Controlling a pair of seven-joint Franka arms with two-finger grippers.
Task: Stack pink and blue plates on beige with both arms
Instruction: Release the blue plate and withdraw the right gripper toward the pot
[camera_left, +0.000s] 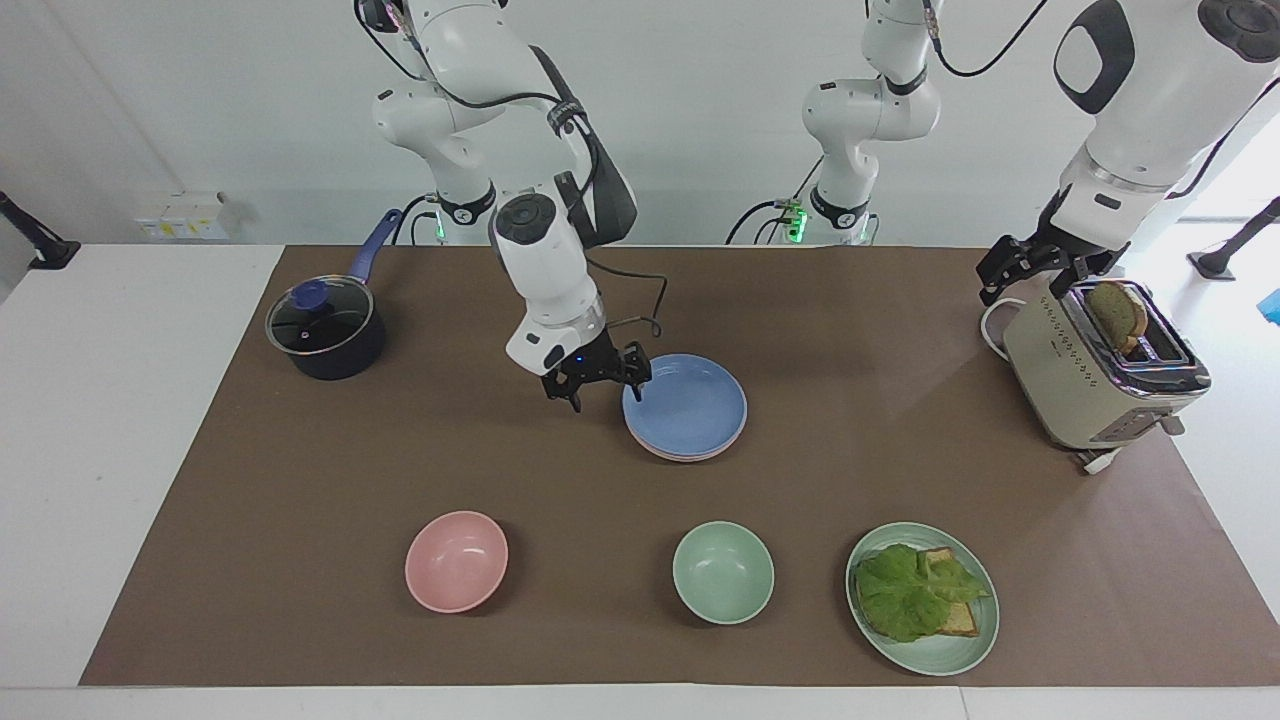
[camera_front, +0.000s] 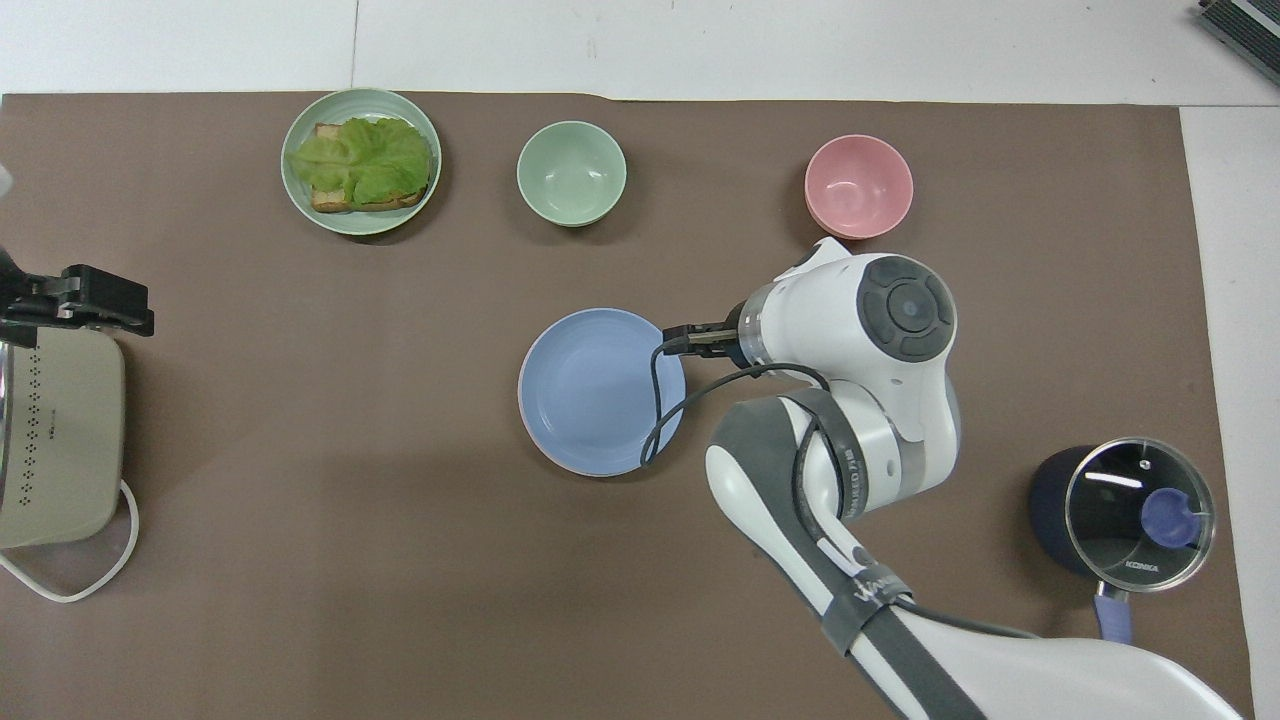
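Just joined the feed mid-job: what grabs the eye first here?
The blue plate tops a plate stack mid-table, a pink rim showing beneath. The right gripper hangs open beside it, toward the pot. The left gripper waits open over the toaster.
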